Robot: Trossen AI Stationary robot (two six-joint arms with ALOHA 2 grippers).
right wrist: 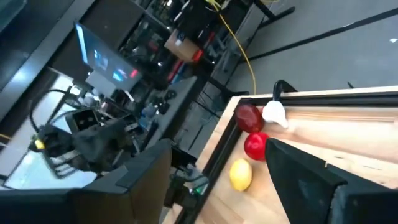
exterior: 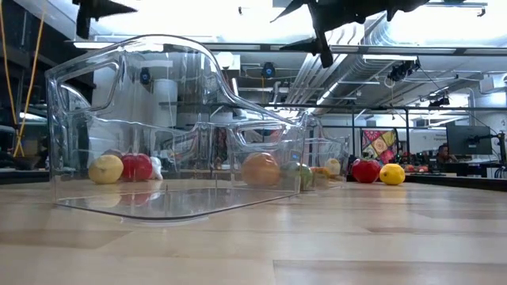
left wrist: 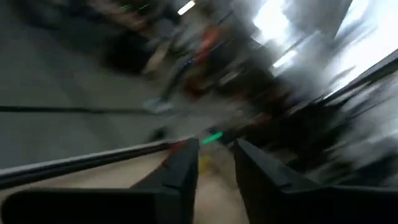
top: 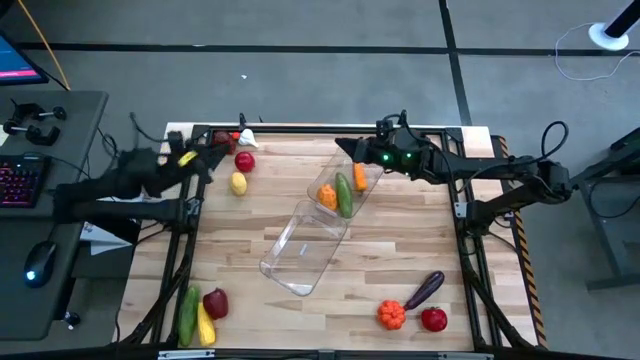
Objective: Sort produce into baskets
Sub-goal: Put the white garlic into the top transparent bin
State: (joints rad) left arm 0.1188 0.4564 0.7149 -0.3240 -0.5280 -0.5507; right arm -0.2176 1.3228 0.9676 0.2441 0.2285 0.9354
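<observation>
Two clear bins lie end to end mid-table. The far bin (top: 352, 172) holds an orange fruit (top: 327, 196), a green cucumber (top: 344, 195) and a carrot (top: 359, 177). The near bin (top: 300, 248) holds nothing. A red apple (top: 244, 161), a lemon (top: 238, 183) and white garlic (top: 247, 140) lie on the table at the far left. My left gripper (top: 210, 160) hovers next to them, open and empty; its fingers show blurred in the left wrist view (left wrist: 217, 152). My right gripper (top: 345, 150) is raised over the far bin's far end, open wide and empty in the right wrist view (right wrist: 217, 162).
A cucumber (top: 189, 312), a yellow fruit (top: 205, 326) and a dark red apple (top: 215, 302) lie at the near left corner. An eggplant (top: 424, 290), an orange pumpkin (top: 391, 314) and a red tomato (top: 434, 319) lie at the near right. A desk with a keyboard (top: 20, 180) stands left of the table.
</observation>
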